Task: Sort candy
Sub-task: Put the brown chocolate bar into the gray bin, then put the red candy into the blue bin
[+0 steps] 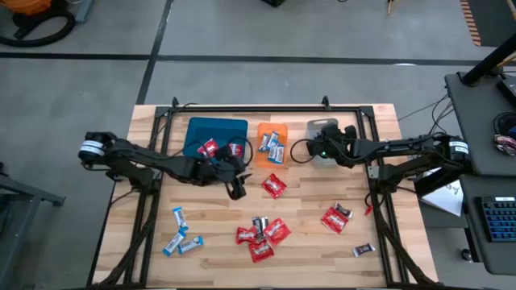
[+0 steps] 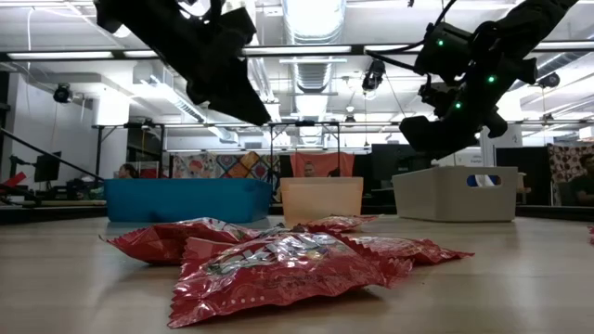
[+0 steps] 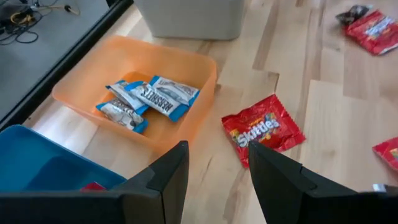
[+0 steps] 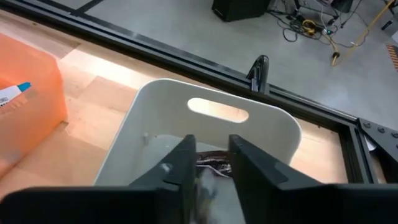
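My left gripper hovers open above the table, just short of a red candy packet and beside the orange tray. That tray holds blue-and-white candy. My right gripper hangs over the grey tray, its fingers a little apart. A dark-wrapped candy shows in the gap between them, down inside the tray. The blue tray holds red candy. My right gripper slants down into the grey tray from the table's right side. The dark-wrapped candy shows between its two fingers. I cannot tell whether they touch it.
Loose candy lies on the near half of the table: a red pile in the middle, blue-and-white pieces at the left, red and dark pieces at the right, and one dark piece. A black frame rail borders the far edge.
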Robot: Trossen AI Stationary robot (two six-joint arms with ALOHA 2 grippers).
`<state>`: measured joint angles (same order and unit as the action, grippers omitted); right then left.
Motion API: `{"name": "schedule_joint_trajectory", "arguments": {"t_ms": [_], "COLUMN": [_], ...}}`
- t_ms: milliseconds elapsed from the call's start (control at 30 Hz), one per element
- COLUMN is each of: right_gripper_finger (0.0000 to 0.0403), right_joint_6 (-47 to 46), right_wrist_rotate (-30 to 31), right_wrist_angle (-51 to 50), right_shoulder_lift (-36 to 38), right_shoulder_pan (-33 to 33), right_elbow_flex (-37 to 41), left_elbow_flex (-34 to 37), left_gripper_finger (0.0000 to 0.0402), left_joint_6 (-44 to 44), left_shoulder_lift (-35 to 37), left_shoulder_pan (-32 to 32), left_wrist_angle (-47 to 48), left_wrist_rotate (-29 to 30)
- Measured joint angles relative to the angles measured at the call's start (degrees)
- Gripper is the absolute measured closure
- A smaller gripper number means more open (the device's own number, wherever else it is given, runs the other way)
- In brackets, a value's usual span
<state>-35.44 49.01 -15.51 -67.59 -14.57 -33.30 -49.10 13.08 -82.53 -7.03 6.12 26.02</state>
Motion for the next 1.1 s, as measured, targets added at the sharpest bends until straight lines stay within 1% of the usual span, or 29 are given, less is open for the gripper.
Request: {"name": "schedule_joint_trajectory", "arguments": {"t_ms": [167,233,333,433,667,733,800,867,967,1100], "right_gripper_finger": [0.0257,0.0241,0.0223,0.0214,0.0211,0.0211,0.0211,0.0211,0.0211,0.0211], "right_joint_6": [-0.16,-0.17,0.73,3.19,5.24,5.13,3.32,1.20,-2.35,-5.17], "right_wrist_rotate": [-0.09,-0.30,-3.77,-9.84,-31.34,-36.00,-39.17,-40.40,-40.48,-40.48], "right_wrist_angle": [-0.59,-0.70,-1.00,-0.97,1.47,3.03,4.47,4.81,5.93,6.96], "right_shoulder_lift": [0.00,0.07,0.15,0.17,0.20,0.14,-0.26,-1.23,-3.73,-8.78], "right_shoulder_pan": [0.00,0.16,0.67,1.52,5.96,7.98,10.09,12.23,15.23,17.98], "right_elbow_flex": [-0.73,-1.92,-4.15,-6.78,-10.43,-10.54,-10.56,-10.58,-10.58,-11.69], "left_elbow_flex": [0.00,0.00,0.00,0.01,0.02,0.02,0.02,0.02,0.02,0.02], "left_gripper_finger": [0.0253,0.0253,0.0253,0.0253,0.0253,0.0253,0.0253,0.0253,0.0253,0.0253], "left_joint_6": [0.00,0.00,0.00,-0.12,-1.94,-2.70,-3.52,-4.40,-5.98,-7.93], "left_shoulder_lift": [-1.00,-1.04,-0.97,-0.60,0.40,0.50,0.56,0.58,0.58,0.58], "left_shoulder_pan": [0.00,-0.02,-0.02,-0.02,-0.02,-0.02,-0.02,-0.02,-0.02,-0.02], "left_wrist_angle": [-0.01,0.27,1.31,2.70,8.16,9.25,10.17,10.56,10.86,10.83], "left_wrist_rotate": [-0.08,-1.35,-3.03,-4.10,-4.24,-4.24,-4.24,-4.22,-4.20,-4.15]}}
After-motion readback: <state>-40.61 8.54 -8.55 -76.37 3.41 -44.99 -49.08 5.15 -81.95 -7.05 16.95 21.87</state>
